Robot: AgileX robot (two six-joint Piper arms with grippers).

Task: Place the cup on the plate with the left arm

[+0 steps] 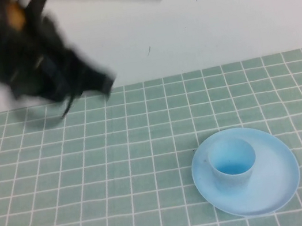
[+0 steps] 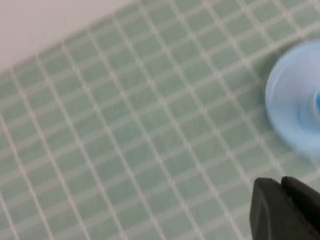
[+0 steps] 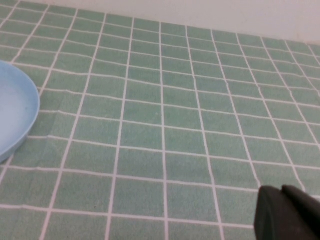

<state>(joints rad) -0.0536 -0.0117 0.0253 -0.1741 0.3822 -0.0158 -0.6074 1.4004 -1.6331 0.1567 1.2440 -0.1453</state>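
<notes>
The light blue cup (image 1: 232,160) stands upright on the light blue plate (image 1: 279,175), left of its middle, at the front right of the table. My left gripper (image 1: 105,86) is blurred, high over the table's far left, well away from the cup and holding nothing. In the left wrist view its gripper (image 2: 281,182) has both fingers together, and the plate (image 2: 287,100) shows blurred at the edge. My right gripper (image 3: 280,192) shows only in its wrist view, fingers together and empty, above bare cloth, with the plate's rim (image 3: 20,115) off to one side.
A green checked cloth (image 1: 120,171) covers the table. A white wall (image 1: 227,12) stands behind its far edge.
</notes>
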